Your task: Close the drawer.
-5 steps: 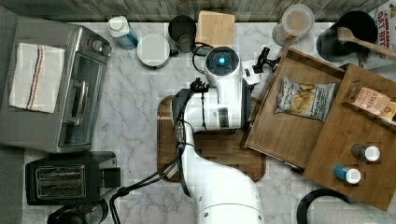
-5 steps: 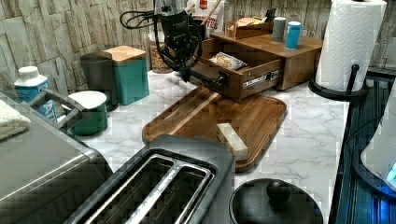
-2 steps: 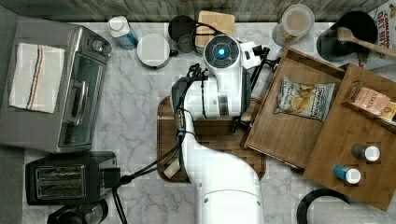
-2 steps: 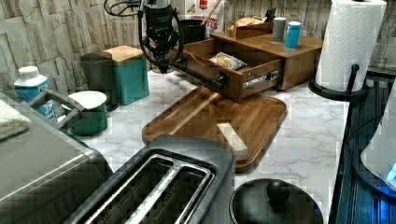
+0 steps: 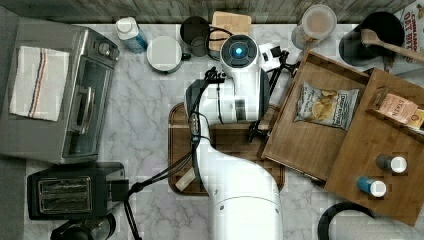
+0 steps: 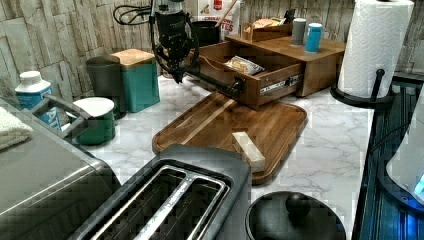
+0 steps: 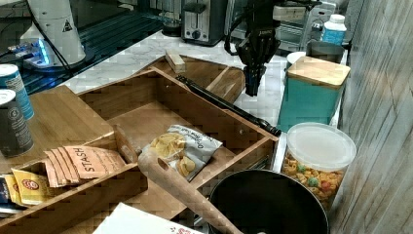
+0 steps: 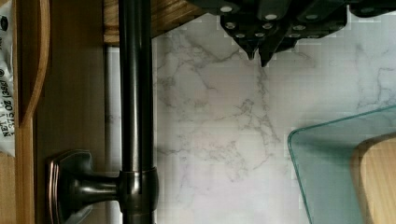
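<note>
Kitchen counter, marble-look top w/ wood-plank backsplash behind. Toaster oven and slot toaster sit to the top view's left of the cutting board; paper-towel roll, cereal jar and teal canister (wooden lid) nearby.

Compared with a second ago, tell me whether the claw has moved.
Yes. In the left view the claw has moved left, away from the drawer toward the teal canister.
</note>
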Controlling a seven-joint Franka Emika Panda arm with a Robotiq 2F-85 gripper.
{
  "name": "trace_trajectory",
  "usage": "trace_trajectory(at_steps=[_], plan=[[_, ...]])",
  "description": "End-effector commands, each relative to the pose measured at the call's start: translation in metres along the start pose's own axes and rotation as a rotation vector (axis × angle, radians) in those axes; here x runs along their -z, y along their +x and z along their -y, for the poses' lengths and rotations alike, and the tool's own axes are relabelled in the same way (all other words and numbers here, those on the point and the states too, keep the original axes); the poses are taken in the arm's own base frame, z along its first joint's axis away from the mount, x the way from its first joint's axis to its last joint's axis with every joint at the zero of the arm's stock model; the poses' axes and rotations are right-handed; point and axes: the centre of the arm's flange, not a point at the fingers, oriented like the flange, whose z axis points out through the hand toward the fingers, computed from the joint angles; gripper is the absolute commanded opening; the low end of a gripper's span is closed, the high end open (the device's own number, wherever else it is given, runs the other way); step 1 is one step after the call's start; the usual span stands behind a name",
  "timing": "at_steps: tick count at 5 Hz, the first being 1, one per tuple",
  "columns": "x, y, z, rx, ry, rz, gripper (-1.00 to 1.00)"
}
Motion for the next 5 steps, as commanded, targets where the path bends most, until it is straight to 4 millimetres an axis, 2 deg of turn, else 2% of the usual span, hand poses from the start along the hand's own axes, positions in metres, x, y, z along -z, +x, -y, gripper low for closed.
trace_trajectory(at_steps=[1,2,4,5], plan=[[0.027,0.018,-0.061,0.093,0.025,-0.048,-1.00],[0.021,0.017,-0.087,0.126,0.019,-0.046,-1.00],[0.027,0.013,-0.132,0.108,0.050,-0.013,-1.00],[0.039,0.014,-0.161,0.077,0.018,-0.025,-1.00]])
